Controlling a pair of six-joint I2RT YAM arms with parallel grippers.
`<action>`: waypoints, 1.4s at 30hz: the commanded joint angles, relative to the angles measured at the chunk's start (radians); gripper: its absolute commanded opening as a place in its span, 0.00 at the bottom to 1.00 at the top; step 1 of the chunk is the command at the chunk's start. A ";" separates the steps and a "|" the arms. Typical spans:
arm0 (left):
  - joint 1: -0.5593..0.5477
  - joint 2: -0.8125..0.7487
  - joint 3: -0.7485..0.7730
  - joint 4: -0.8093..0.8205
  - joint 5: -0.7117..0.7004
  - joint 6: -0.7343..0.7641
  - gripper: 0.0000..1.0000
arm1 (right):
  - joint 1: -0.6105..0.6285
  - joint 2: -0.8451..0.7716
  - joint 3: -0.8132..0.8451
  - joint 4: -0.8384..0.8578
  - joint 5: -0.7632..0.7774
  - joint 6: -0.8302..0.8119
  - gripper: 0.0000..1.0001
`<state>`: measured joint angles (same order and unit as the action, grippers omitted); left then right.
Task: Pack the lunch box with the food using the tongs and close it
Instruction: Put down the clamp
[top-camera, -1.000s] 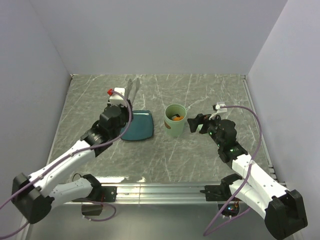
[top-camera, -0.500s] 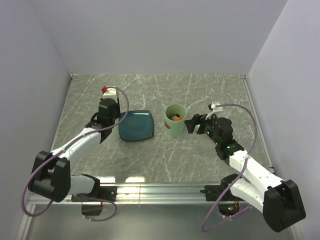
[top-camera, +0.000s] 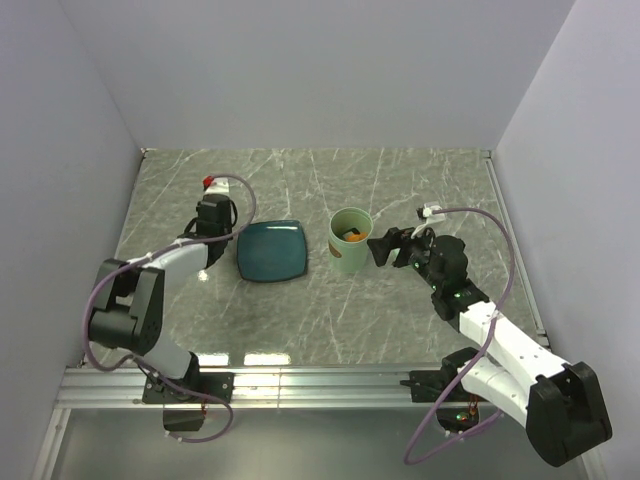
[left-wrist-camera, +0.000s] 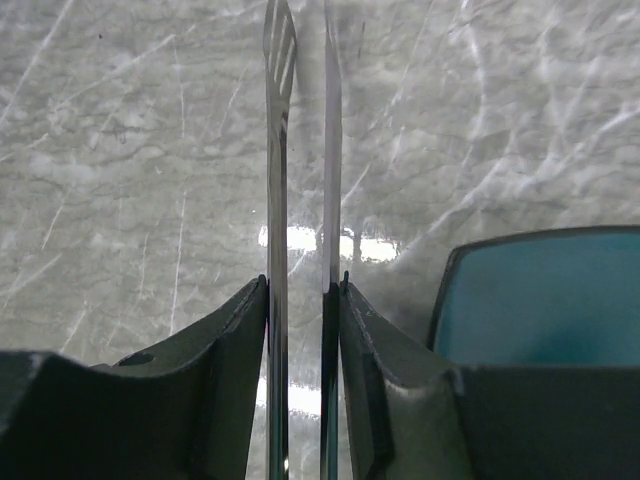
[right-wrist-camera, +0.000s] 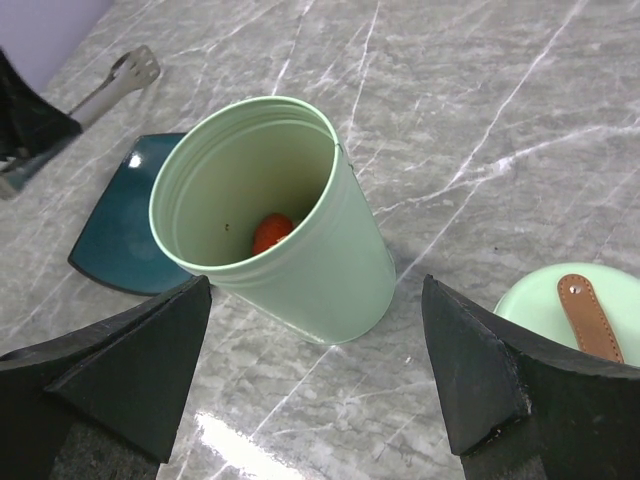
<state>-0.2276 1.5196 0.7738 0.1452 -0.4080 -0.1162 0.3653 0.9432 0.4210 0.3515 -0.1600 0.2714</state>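
Left gripper (left-wrist-camera: 303, 290) is clamped on the slim steel tongs (left-wrist-camera: 278, 150). Both fingers (left-wrist-camera: 240, 330) press the blades nearly parallel, with only a thin gap between them and nothing in it.

Change: a second ago this arm held the tongs up over the far edge of the dark teal square plate (top-camera: 272, 250). Now it has swung off to the plate's 9 o'clock with the elbow folded back, and the tongs point out low over the grey marble table (top-camera: 400, 180). Grip has tightened slightly.

Right gripper (top-camera: 380, 246) stands wide apart and holds nothing. It sits at 3 o'clock of the pale mint-green cylindrical lunch box (top-camera: 350, 240), has crept a touch closer, and faces it.

The lunch box is upright at the plate's 3 o'clock, lid off. One small red-orange toy food piece (right-wrist-camera: 270, 232) and a dark one beside it show at the bottom; I can't tell whether more is below the rim.

The plate looks bare and I see no loose food on the table.

The round green lid with brown handle (right-wrist-camera: 560, 310) lies flat at the box's 4 o'clock in the right wrist view, partly under the right finger.

My read: packing is likely done and the left arm is clearing out or parking the tongs. What's left is the lid, and the right arm is best placed for it.
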 joint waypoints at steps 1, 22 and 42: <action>0.007 0.056 0.097 -0.051 -0.060 0.009 0.39 | -0.011 -0.026 0.016 0.041 -0.012 -0.008 0.93; 0.011 0.278 0.263 -0.341 -0.152 -0.082 0.50 | -0.009 -0.015 0.019 0.034 -0.003 -0.008 0.93; -0.010 -0.044 0.147 -0.308 -0.184 -0.178 0.73 | -0.011 0.014 0.038 0.020 0.023 -0.012 0.97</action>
<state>-0.2317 1.5555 0.9447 -0.1974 -0.5945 -0.2768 0.3637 0.9466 0.4210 0.3508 -0.1501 0.2710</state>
